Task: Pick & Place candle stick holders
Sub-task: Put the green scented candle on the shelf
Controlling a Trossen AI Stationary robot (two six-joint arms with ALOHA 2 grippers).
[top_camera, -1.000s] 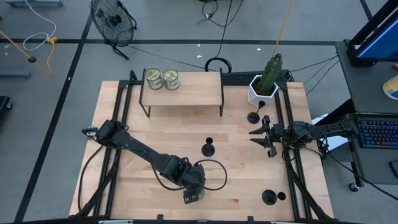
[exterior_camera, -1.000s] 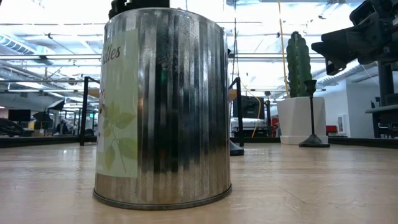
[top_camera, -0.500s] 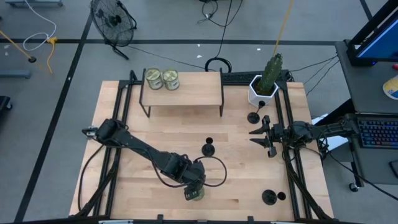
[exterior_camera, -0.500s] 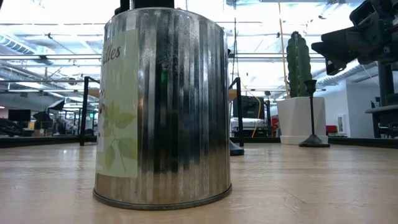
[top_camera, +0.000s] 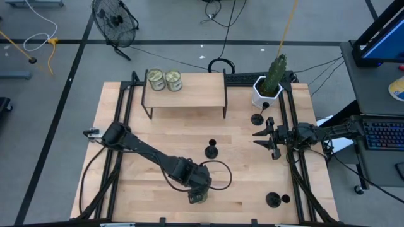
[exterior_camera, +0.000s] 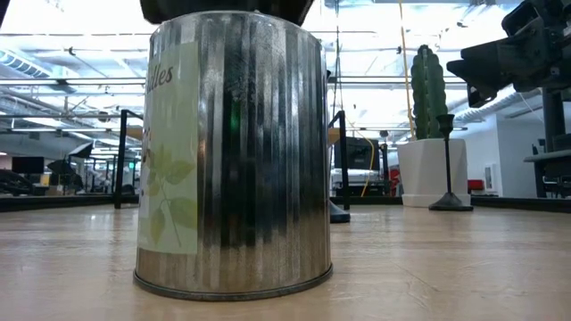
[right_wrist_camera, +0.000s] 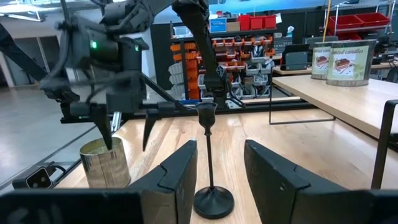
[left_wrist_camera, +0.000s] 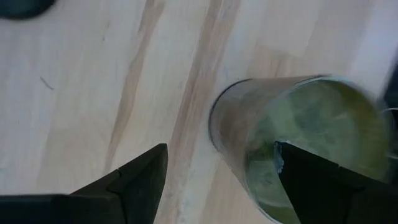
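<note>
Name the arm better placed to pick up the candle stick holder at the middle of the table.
Right, probably. The right gripper is open and empty, and its wrist view frames the middle candle stick holder straight ahead. The left gripper, though close, hangs open over a metal tin near the front edge.
</note>
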